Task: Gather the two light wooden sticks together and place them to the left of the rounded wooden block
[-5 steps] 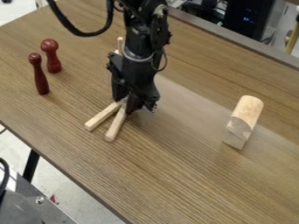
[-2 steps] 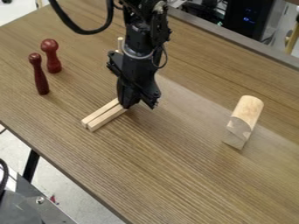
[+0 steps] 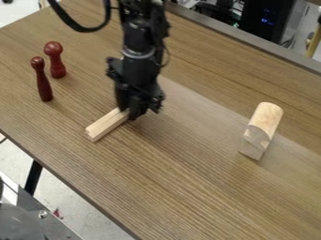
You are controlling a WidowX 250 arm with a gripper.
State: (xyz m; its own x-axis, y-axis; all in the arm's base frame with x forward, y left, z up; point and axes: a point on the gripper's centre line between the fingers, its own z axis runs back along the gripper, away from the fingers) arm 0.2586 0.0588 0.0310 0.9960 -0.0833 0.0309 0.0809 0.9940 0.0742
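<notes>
The black gripper hangs low over the table, left of centre, at the upper right end of two pale wooden sticks. The sticks lie side by side, touching, and point toward the lower left; their far ends are hidden at the gripper. To the left stand two dark red turned wooden pieces, a thicker one with a round knob and a slimmer one. Over on the right is a pale wooden block with a rounded top.
The brown wooden table has its near edge running diagonally from the left side down to the bottom. Metal equipment stands below that edge at the lower left. A dark computer case is beyond the far edge.
The two sticks, spread apart in a V at first, now lie together. The gripper and arm have shifted slightly left. The red pieces and the rounded block have stayed put.
</notes>
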